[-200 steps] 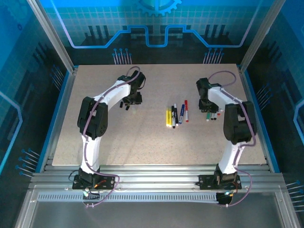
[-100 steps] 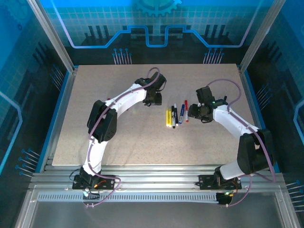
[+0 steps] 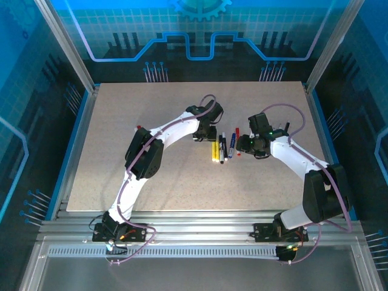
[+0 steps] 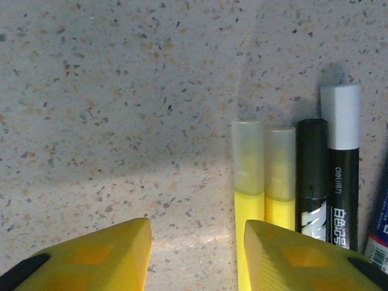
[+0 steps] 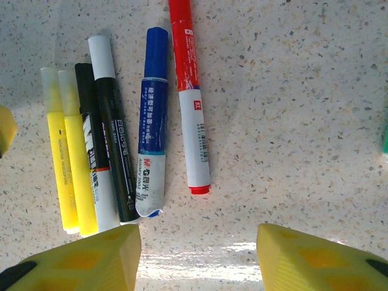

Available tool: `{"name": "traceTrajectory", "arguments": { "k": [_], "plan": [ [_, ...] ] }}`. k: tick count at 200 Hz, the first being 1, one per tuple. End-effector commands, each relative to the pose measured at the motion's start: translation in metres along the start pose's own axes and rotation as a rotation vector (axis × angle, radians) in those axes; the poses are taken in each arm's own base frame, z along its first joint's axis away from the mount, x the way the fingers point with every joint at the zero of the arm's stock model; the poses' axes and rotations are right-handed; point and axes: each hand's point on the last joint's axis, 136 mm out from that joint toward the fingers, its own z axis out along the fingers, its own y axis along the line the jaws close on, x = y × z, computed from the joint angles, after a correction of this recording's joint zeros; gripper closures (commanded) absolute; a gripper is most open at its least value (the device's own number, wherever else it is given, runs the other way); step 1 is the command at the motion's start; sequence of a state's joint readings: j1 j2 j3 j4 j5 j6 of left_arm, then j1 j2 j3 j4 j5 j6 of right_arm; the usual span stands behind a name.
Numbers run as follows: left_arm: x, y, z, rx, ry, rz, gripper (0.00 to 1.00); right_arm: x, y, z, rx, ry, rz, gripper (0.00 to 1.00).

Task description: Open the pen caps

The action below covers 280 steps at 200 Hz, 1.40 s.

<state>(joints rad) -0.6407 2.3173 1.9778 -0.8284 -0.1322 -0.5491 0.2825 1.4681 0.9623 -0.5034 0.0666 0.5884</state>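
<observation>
Several pens point(image 3: 224, 147) lie side by side mid-table, all capped. The right wrist view shows a red marker point(image 5: 193, 133) with its red cap point(image 5: 182, 42), a blue one point(image 5: 151, 145) with a blue cap point(image 5: 156, 51), two black pens point(image 5: 112, 151) and two yellow highlighters point(image 5: 63, 170). My right gripper point(image 5: 198, 236) hangs open just short of the red marker's tail end, holding nothing. My left gripper point(image 4: 197, 233) is open over bare table beside the left highlighter point(image 4: 247, 200), whose clear cap point(image 4: 247, 148) points away; its right finger overlaps the highlighters.
A small red piece point(image 3: 138, 128) lies on the table left of the left arm. Something green point(image 5: 385, 139) shows at the right edge of the right wrist view. The speckled table point(image 3: 121, 109) is bounded by blue-lit enclosure walls.
Both arms have swung inward to the pen row, the left from the table's left part, the right from the right side. The right jaws have opened wider.
</observation>
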Motion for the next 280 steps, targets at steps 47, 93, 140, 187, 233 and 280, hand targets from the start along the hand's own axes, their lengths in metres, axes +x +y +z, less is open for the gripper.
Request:
{"name": "traceTrajectory", "arguments": {
  "k": [47, 93, 140, 187, 233, 280],
  "plan": [
    [0.001, -0.013, 0.013, 0.025, 0.031, -0.008, 0.55, 0.006, 0.006, 0.006, -0.023, 0.023, 0.006, 0.47],
    [-0.004, -0.018, 0.013, 0.034, 0.023, -0.006, 0.55, 0.006, 0.007, 0.009, -0.026, 0.028, 0.005, 0.48],
    [-0.003, -0.017, 0.023, 0.016, 0.042, -0.003, 0.56, 0.006, 0.01, 0.013, -0.032, 0.041, 0.002, 0.49],
    [-0.002, -0.015, 0.034, -0.007, 0.06, 0.002, 0.57, 0.005, 0.009, 0.013, -0.027, 0.044, -0.005, 0.5],
    [0.0, -0.01, 0.042, -0.029, 0.072, 0.0, 0.6, 0.007, 0.01, 0.017, -0.031, 0.06, -0.002, 0.5],
    [0.001, -0.003, 0.047, -0.047, 0.083, -0.004, 0.65, 0.008, 0.018, 0.02, -0.054, 0.069, -0.005, 0.51]
  ]
}}
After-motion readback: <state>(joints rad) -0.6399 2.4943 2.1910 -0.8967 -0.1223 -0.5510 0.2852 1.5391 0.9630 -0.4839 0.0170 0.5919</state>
